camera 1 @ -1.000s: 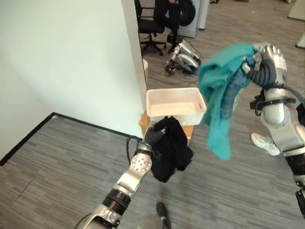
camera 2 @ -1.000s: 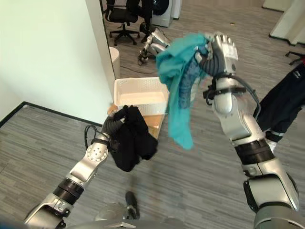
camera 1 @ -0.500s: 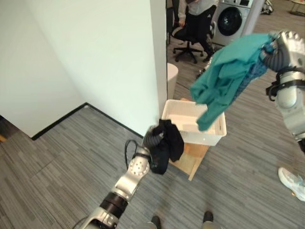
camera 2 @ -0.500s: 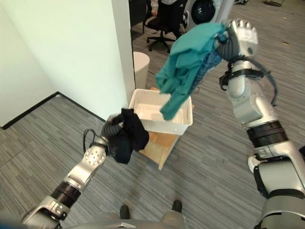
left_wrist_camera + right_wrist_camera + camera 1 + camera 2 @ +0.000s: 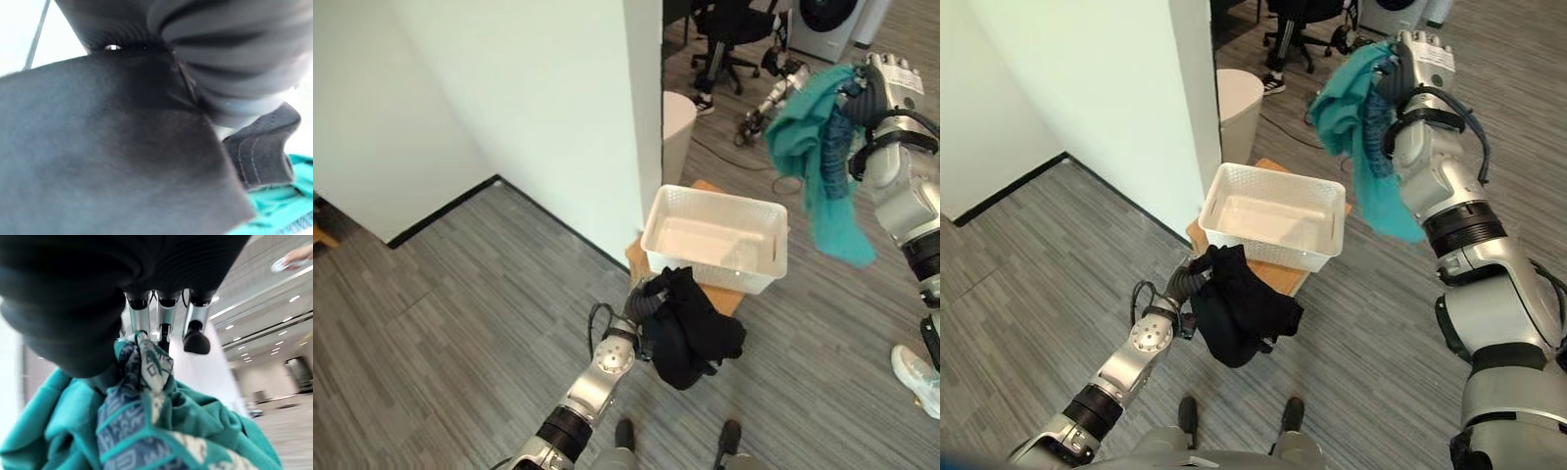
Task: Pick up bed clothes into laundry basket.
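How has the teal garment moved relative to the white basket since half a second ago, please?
Yes: the teal garment has swung from above the white basket to its right side, clear of the rim.

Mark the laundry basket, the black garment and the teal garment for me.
laundry basket (image 5: 770, 283), left eye view, on its near rim.
black garment (image 5: 695, 328), left eye view, on the bunched middle.
teal garment (image 5: 1344, 93), right eye view, on the upper bunched folds.

The teal garment (image 5: 818, 147) has swung from over the basket (image 5: 717, 238) to beside it
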